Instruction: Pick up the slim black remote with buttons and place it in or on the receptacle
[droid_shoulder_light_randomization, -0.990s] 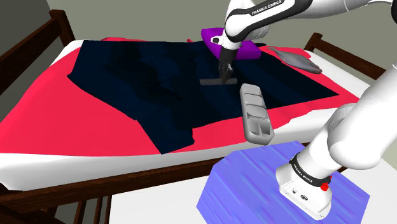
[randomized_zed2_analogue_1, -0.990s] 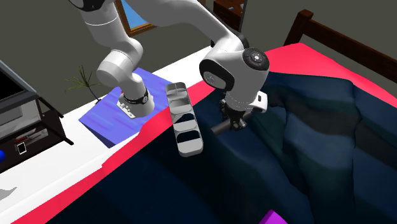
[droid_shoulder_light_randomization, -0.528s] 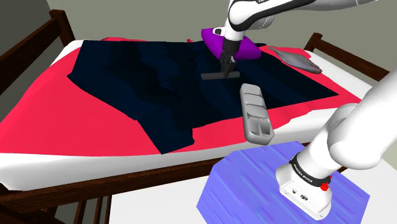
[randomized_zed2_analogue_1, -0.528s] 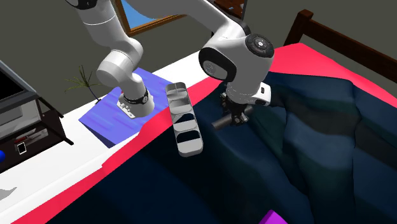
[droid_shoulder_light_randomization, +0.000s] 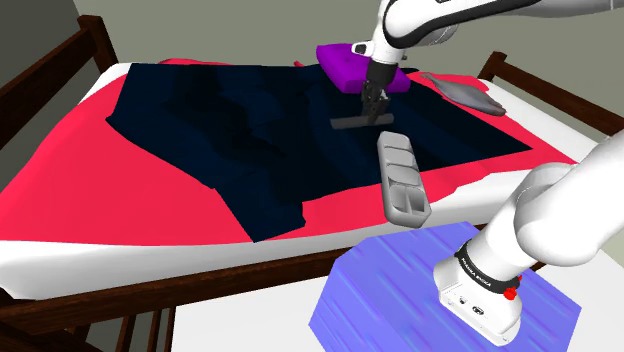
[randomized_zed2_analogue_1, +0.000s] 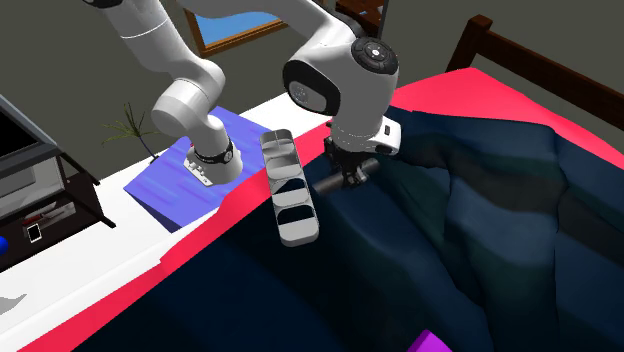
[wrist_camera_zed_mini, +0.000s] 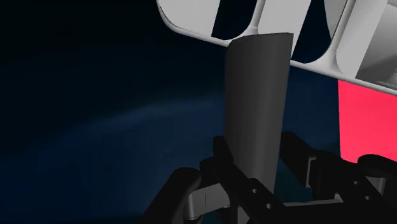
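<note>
black gripper (droid_shoulder_light_randomization: 372, 110) clasping slim matte dark remote (wrist_camera_zed_mini: 254, 108), grey multi-compartment tray (droid_shoulder_light_randomization: 411, 213)

Glossy white rounded arm (droid_shoulder_light_randomization: 560, 210) with dark joint bands, a small red dot (droid_shoulder_light_randomization: 512, 293), and a black gripper (droid_shoulder_light_randomization: 371, 116).

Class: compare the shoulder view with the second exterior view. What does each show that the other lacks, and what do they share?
Shoulder view alone: a flat grey object by the bed's far edge. Second exterior view alone: a plant, a framed blue picture and a dark shelf unit. Shared: the gripper shut on the black remote, over the dark blue blanket near the grey compartment tray, and the blue stand.
</note>
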